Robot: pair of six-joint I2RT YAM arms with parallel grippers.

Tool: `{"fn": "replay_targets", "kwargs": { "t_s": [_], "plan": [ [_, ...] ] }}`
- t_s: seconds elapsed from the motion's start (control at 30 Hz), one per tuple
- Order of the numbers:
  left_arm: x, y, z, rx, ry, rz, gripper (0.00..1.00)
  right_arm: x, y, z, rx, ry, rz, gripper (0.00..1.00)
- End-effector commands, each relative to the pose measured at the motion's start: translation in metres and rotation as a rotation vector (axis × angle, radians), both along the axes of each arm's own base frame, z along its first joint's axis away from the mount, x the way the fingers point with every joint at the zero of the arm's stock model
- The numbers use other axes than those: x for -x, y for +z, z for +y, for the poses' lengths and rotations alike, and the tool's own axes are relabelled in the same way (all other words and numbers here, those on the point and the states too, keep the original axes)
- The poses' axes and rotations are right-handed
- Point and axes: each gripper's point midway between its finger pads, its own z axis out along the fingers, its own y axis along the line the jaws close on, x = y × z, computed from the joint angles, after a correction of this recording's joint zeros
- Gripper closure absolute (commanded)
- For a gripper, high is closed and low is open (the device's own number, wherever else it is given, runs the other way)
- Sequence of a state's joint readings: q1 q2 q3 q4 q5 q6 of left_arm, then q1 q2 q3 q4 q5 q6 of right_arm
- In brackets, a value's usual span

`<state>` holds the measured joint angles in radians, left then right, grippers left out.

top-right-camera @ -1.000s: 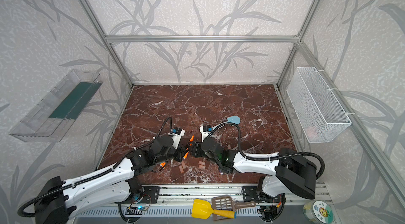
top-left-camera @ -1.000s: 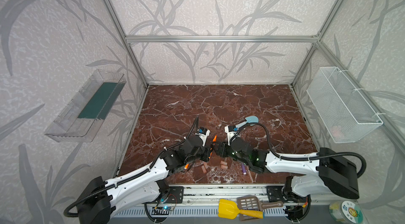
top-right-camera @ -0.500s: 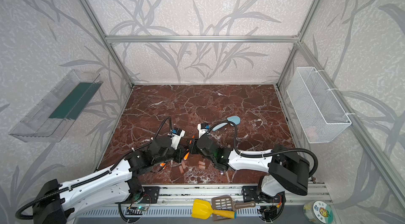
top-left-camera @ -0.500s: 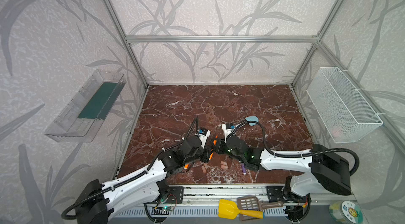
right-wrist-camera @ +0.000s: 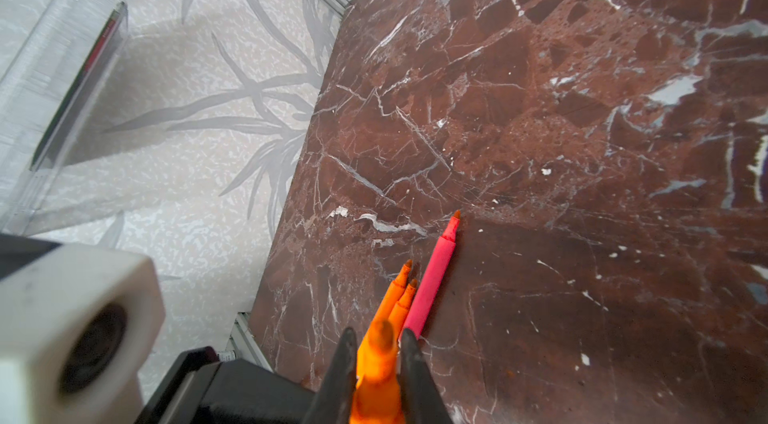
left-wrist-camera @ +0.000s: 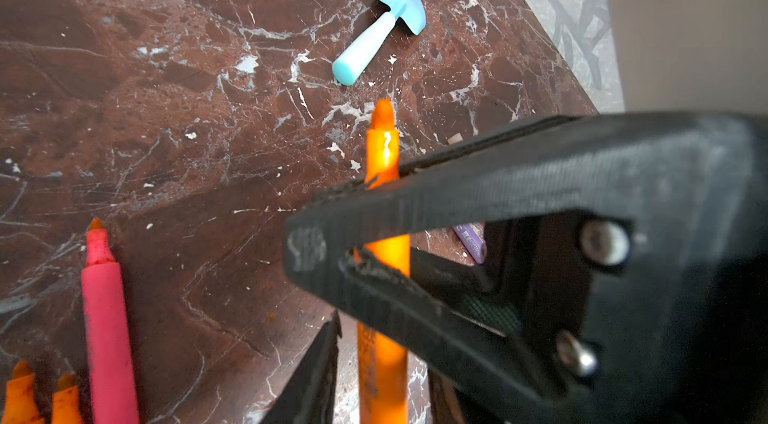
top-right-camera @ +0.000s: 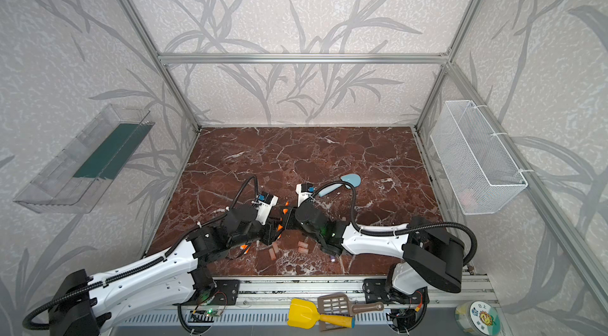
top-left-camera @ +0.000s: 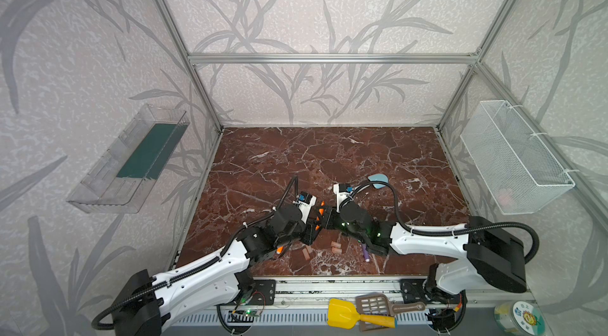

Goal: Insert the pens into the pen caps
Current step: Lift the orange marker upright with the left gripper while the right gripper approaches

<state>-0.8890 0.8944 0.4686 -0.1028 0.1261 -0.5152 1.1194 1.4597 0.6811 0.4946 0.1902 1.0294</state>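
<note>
At the front centre of the marble surface (top-left-camera: 296, 160), in both top views, I have the two grippers meeting tip to tip.

1. Right side. The right gripper (right-wrist-camera: 376, 337) is clamped on an orange pen (left-wrist-camera: 382, 152). In the right wrist view its two black fingers (right-wrist-camera: 343, 364) press both sides of the barrel just behind the pointed tip.

2. Left side. In the left wrist view the same pen runs up between the fingers of the left gripper (top-left-camera: 312, 232). I see a strip of bare surface between one finger (left-wrist-camera: 322, 359) and the barrel, so these jaws stand slightly apart and do not pinch the pen on that side. The other finger is hidden behind the right gripper.

3. Loose pens. A red-pink pen (right-wrist-camera: 432, 280) and two orange pens (right-wrist-camera: 399, 297) lie side by side on the surface, close together, tips pointing the same way. A purple pen (top-left-camera: 366, 251) lies partly under the right arm.

4. Caps. Several pen caps (top-left-camera: 336, 247) lie loose on the surface near the front edge, just in front of the grippers and apart from every pen.

5. Other item. A light-blue toy shovel (left-wrist-camera: 376, 38) lies flat beyond the held pen's tip, well apart from it.
</note>
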Motion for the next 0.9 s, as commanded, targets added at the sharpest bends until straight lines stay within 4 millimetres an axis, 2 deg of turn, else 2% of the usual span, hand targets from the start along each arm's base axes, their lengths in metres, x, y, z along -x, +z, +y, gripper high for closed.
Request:
{"fn": "replay_targets", "kwargs": {
  "t_s": [0.0,0.17,0.57,0.6,0.7,0.73,0.87],
  "plan": [
    [-0.003,0.018,-0.007,0.062,-0.015,-0.064,0.62,0.009,0.022,0.005,-0.082,0.033,-0.018,1.0],
    [-0.003,0.021,-0.008,0.081,-0.024,-0.073,0.68,0.012,0.029,0.006,-0.126,0.039,-0.029,1.0],
    [-0.001,0.025,-0.005,0.103,-0.012,-0.081,0.92,0.013,0.024,0.0,-0.105,0.015,-0.045,1.0],
    [-0.001,0.024,-0.003,0.1,-0.006,-0.081,0.95,0.013,0.025,0.0,-0.096,0.018,-0.05,0.98],
    [-0.005,0.02,0.002,0.079,0.031,-0.077,1.0,0.015,0.029,-0.003,-0.062,0.025,-0.075,0.73],
    [-0.007,0.018,0.006,0.063,0.052,-0.073,1.0,0.016,0.029,-0.007,-0.044,0.025,-0.081,0.68],
    [-0.012,0.005,0.029,-0.017,0.15,-0.067,1.0,0.023,0.021,-0.044,0.112,-0.012,-0.095,0.57]
  ]
}}
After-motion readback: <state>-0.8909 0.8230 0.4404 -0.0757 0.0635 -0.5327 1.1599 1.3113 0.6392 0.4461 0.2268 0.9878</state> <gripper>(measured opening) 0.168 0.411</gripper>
